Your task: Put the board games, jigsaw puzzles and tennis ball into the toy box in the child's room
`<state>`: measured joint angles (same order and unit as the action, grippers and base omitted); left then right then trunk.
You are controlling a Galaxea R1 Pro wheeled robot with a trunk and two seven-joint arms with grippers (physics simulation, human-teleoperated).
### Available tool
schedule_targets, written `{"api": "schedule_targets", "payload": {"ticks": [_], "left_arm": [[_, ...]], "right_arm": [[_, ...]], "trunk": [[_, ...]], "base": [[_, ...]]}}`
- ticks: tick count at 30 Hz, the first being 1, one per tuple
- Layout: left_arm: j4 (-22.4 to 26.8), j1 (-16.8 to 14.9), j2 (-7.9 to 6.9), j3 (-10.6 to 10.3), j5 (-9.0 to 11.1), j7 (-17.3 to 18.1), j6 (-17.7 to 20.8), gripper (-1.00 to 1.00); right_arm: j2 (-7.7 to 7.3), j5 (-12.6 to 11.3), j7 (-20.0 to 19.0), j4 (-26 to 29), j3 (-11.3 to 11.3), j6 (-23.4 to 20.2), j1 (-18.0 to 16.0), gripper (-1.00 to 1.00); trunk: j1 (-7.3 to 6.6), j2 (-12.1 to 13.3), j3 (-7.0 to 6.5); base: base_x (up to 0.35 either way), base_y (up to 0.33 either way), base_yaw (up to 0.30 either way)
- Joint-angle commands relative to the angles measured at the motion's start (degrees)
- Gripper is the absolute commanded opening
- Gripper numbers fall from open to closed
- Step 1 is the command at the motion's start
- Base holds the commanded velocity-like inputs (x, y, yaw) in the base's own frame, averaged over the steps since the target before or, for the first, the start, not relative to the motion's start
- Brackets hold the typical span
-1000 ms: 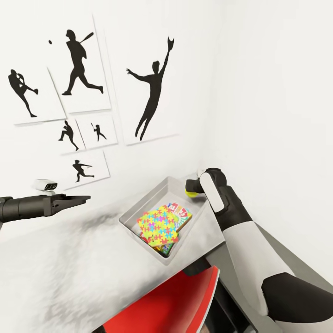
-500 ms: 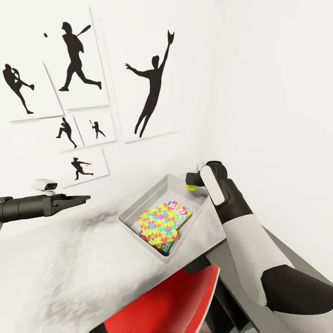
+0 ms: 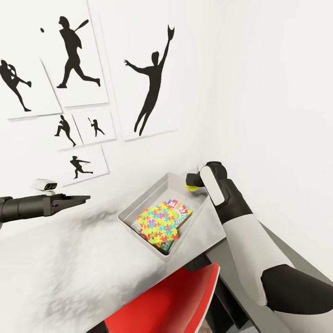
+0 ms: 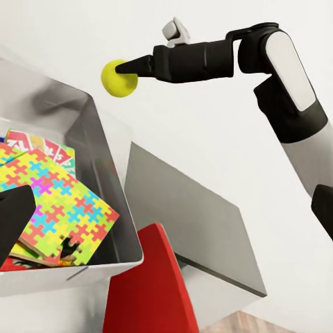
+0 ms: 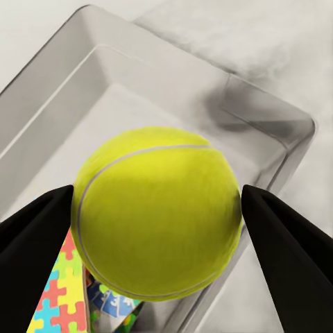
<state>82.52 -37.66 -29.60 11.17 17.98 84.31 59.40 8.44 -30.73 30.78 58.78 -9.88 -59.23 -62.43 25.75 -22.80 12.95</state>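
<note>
Since a second ago, right gripper [image 3: 188, 182] with the tennis ball [image 3: 190, 186] sits a bit higher and further over the far corner of the toy box [image 3: 138, 204]; posters sliding in the head view is camera motion, not scene change. Left arm unchanged.

Right gripper: clenched on the tennis ball, one black finger [image 5: 33, 239] on each side, ball clear of the box floor. From the left wrist view the ball [image 4: 118, 78] hangs in the air above the box's far rim, held at the fingertips of the outstretched right arm.

Left gripper [image 3: 83, 199]: hovers over the desk [image 3: 69, 259], well apart from the toy box, nothing in it. Fingers are wide open.

Toy box sits on the desk near the wall corner. Inside: a jigsaw puzzle [image 3: 157, 223] on top of the stack, and a red-and-white board game [image 3: 181, 212] poking out from under it on the far side. More flat edges show under the puzzle; can't identify them.

Red chair [image 3: 171, 300] is tucked at the near desk edge, just below the box.
</note>
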Motion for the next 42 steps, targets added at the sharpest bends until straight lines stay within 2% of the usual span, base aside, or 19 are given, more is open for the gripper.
{"api": "schedule_targets", "payload": {"ticks": [1,7,8,29,39,42], "left_arm": [[0.0,0.0,-0.02,0.0,0.1,0.2,0.6,1.0],[0.0,0.0,-0.02,0.0,0.1,0.2,0.6,1.0],[0.0,0.0,-0.02,0.0,0.1,0.2,0.6,1.0],[0.0,0.0,-0.02,0.0,0.0,0.2,0.6,1.0],[-0.1,0.0,-0.02,0.0,-0.2,0.1,0.6,1.0],[-0.8,0.0,-0.02,0.0,-0.2,0.0,0.6,1.0]], "right_arm": [[-0.01,-0.6,0.6,0.0,-0.1,-0.1,-0.1,-1.0],[-0.02,-0.6,0.6,0.1,-0.1,-0.1,-0.1,-1.0],[-0.01,-0.6,0.6,0.1,-0.1,-0.1,-0.1,1.0],[-0.44,-0.6,0.7,0.8,0.0,-0.1,-0.1,1.0],[-1.14,-0.8,5.6,10.0,0.8,-0.2,0.7,1.0],[-1.56,-0.8,5.9,12.4,2.4,-0.2,1.4,1.0]], "trunk": [[0.03,-0.1,0.12],[0.03,-0.1,0.13],[0.03,-0.1,0.13],[0.03,-0.1,0.13],[0.03,-0.1,-0.19],[0.03,-0.1,-0.45]], "base": [[0.0,0.0,0.0],[0.0,0.0,0.0],[0.0,0.0,0.0],[0.0,0.0,0.0],[-0.008,0.0,0.0],[-0.163,0.0,0.0]]}}
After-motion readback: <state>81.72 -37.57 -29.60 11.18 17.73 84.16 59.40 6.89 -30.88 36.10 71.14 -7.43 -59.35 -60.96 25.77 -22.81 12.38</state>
